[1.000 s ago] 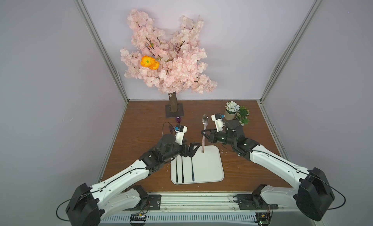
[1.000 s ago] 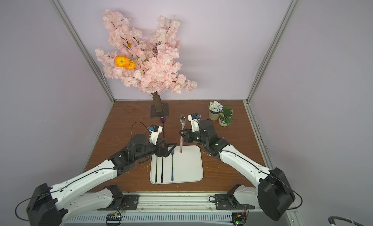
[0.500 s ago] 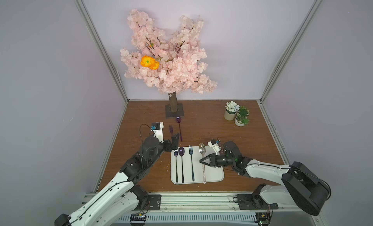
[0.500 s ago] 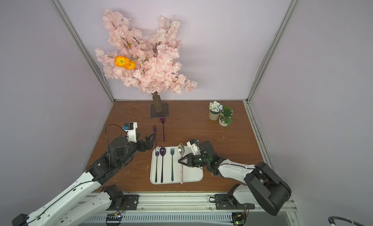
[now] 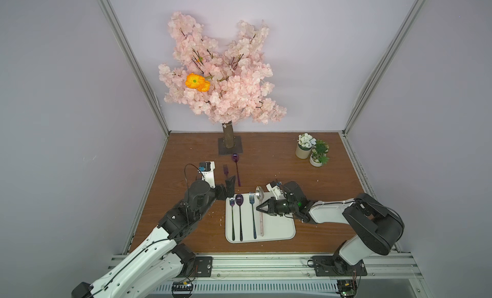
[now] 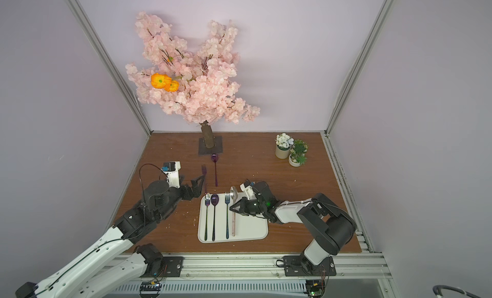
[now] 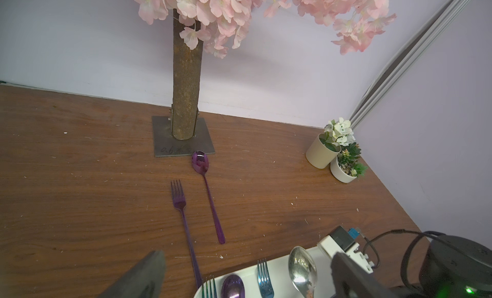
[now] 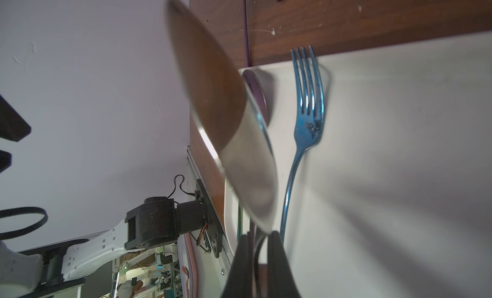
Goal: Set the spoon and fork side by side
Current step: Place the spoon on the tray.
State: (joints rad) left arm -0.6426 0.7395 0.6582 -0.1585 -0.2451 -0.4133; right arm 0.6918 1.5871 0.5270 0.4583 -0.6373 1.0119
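- The left arm (image 5: 197, 196) has drawn back off the tray (image 5: 282, 227), its jaws spread wide and empty.
- The right arm (image 5: 327, 211) has dropped low, its jaws clenched on the silver spoon (image 5: 261, 222).
- The silver spoon is now held above the tray, parallel to and just beside the blue fork (image 5: 253, 219); setting it down looks like the only step left.

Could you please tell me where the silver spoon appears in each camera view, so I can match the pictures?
In a top view: silver spoon is rightmost of four utensils at the white tray, in the right gripper.
In a top view: same spot.
Left wrist view: its bowl near the lower edge.
Right wrist view: its bowl fills the centre, blurred.
Shared landmark: the blue fork beside it, in all four views.
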